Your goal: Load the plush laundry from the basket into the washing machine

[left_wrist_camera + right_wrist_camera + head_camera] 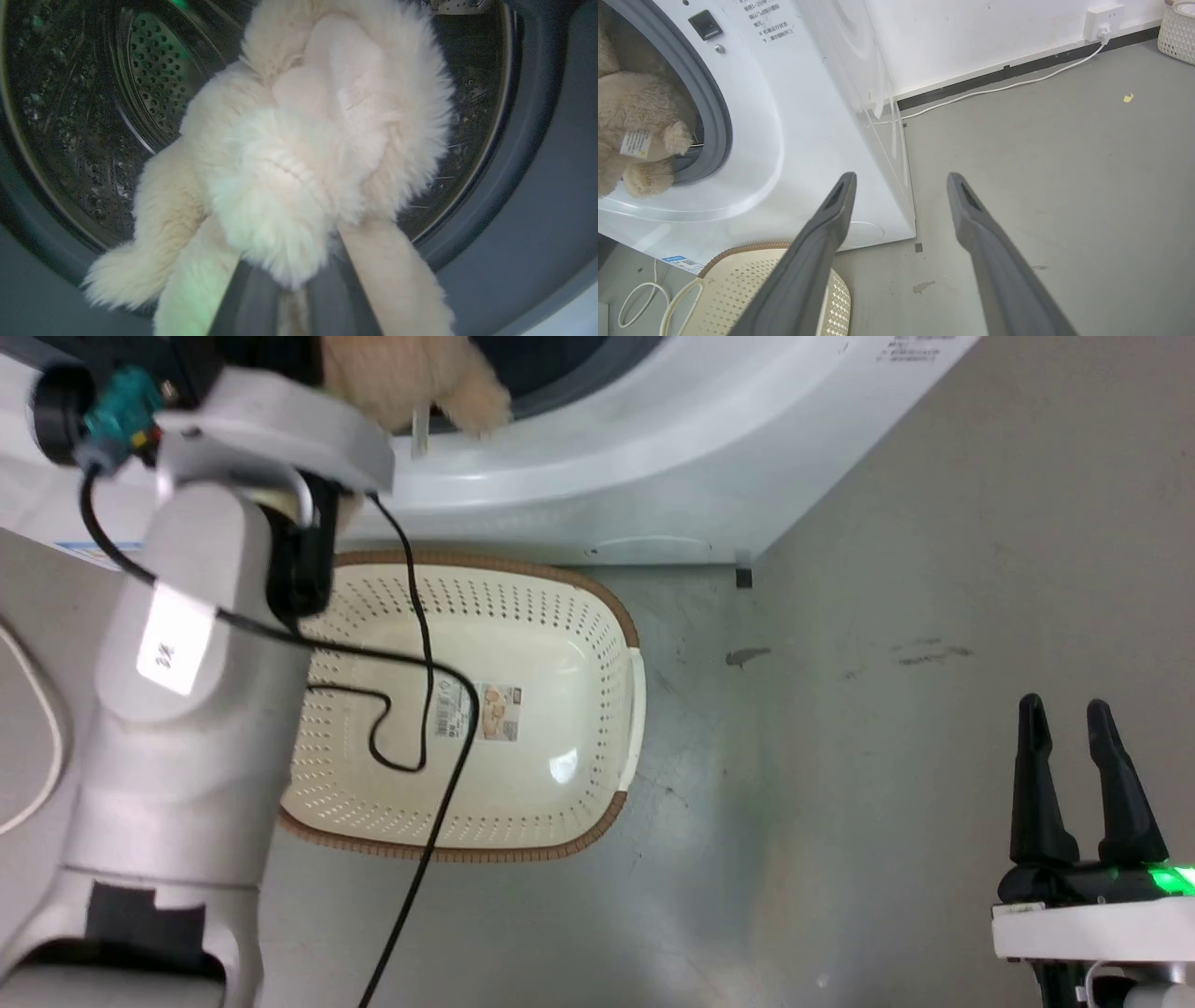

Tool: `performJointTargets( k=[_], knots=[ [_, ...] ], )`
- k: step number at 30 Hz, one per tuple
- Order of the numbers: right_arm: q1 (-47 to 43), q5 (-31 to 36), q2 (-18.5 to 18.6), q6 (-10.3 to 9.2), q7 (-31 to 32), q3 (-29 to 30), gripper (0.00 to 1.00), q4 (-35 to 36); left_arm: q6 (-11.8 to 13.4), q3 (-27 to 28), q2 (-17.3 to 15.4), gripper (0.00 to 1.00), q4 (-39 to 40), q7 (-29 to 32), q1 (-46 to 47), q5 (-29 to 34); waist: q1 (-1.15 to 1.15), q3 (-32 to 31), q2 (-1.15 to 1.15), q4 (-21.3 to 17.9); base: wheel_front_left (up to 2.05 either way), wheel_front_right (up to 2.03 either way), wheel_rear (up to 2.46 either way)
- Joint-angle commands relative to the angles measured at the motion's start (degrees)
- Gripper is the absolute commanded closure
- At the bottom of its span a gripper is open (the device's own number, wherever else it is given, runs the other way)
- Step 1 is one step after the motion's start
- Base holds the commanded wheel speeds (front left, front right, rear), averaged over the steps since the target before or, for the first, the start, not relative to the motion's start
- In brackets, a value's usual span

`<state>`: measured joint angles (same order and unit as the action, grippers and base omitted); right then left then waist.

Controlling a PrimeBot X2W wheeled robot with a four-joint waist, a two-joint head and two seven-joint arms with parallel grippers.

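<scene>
- Toy [299, 154] hung in the washer [653, 457] mouth, half inside the drum [149, 84], positioned for release.
- Left gripper [287, 289] was clamped on it, fingers mostly buried in fur.
- Right gripper [1064, 709] was parked aside over the floor [887, 803], fingers apart, holding nothing.
- Basket [616, 607] sat just before the washer, bottom label showing.

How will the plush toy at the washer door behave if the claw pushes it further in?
Probably floppy: the toy lets its limbs dangle loosely over the gasket. It is likely light for its size, since it looks all fluff and soft stuffing. Its shaggy fur may drag on the rubber rather than slide, so a leg could stay caught at the rim.
</scene>
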<state>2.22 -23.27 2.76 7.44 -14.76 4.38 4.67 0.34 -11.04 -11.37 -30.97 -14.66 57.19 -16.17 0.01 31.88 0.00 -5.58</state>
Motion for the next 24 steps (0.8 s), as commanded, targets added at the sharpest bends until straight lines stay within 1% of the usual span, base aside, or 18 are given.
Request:
performJointTargets(
  k=[1,13,24],
  knots=[
    [1.25,-0.22,0.11,0.05,-0.24,-0.11,0.0,0.36,-0.34,0.08,-0.35,1.0,-0.2,-0.34,1.97,0.56,-0.01,1.08,0.0,-0.58,0.0,0.0,0.0],
    [2.41,-1.69,0.11,0.05,-0.24,-1.06,0.0,0.76,-1.27,-0.16,-3.53,1.0,-5.57,0.14,12.43,1.89,-0.01,5.7,0.0,-3.69,0.0,0.0,0.0],
    [2.58,-2.97,0.11,0.05,-0.24,-2.06,0.0,1.28,-1.53,-1.15,-7.09,1.0,-7.74,1.05,20.98,3.77,-0.01,9.24,0.0,-6.92,0.0,0.0,0.0]
  ],
)
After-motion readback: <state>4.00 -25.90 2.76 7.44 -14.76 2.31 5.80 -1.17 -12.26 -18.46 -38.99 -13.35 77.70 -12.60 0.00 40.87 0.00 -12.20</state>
